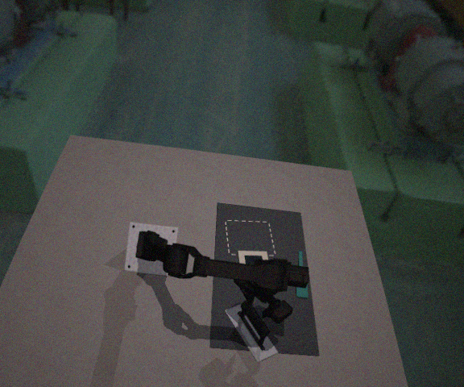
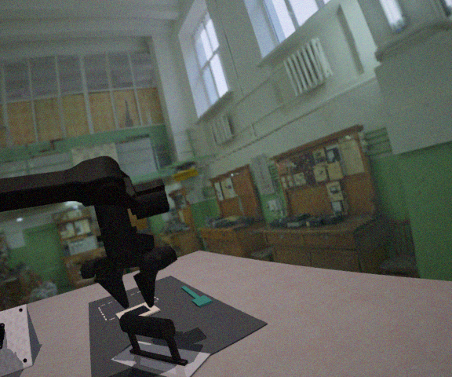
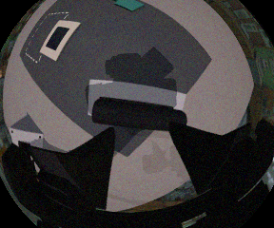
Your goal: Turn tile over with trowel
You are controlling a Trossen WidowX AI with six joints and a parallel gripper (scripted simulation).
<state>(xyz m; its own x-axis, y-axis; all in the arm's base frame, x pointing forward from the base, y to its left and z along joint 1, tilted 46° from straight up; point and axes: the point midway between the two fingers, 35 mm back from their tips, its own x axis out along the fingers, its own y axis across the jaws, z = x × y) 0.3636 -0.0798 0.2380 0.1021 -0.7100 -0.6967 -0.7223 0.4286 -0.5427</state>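
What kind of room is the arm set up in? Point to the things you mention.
Probably a school workshop or lab: wooden benches (image 2: 319, 239) with gear on them, pinboards (image 2: 323, 166) above, and tall windows (image 2: 209, 60).
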